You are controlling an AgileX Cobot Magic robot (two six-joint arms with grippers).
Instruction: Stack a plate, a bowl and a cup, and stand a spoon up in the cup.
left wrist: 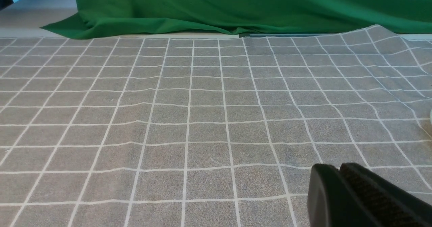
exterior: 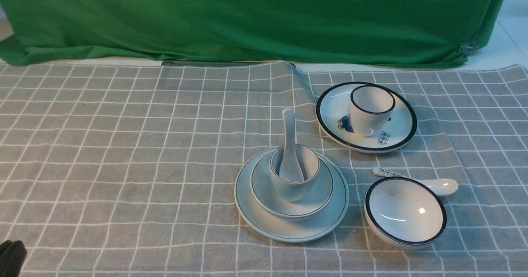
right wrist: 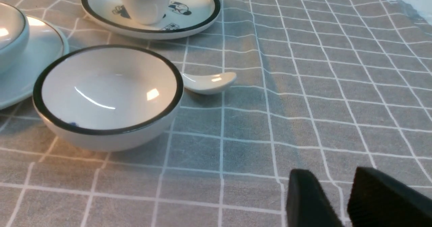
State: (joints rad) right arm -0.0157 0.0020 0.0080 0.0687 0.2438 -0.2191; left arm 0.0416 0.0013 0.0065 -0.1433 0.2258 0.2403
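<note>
Two grippers sit low over the checked cloth [exterior: 123,165], both holding nothing. The left gripper [left wrist: 339,173] is clamped shut – pads pressed together. Mid-table, the spoon [exterior: 289,149] stands in the cup [exterior: 294,176], cup in bowl [exterior: 292,188], bowl on plate [exterior: 291,196]. The right gripper [right wrist: 334,183] (near the black-rimmed bowl [right wrist: 108,97]) hangs with jaws parted.

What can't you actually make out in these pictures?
- Spoon scoop: front view, hidden inside the cup.
- Marked spoon: front view, its middle hidden behind the black-rimmed bowl; handle marks too small to read.
- Black-rimmed cup: right wrist view, top cut off by the edge.
- Left pincer: left wrist view, cut off at the corner.
- Arms: front view, mostly out of frame.
</note>
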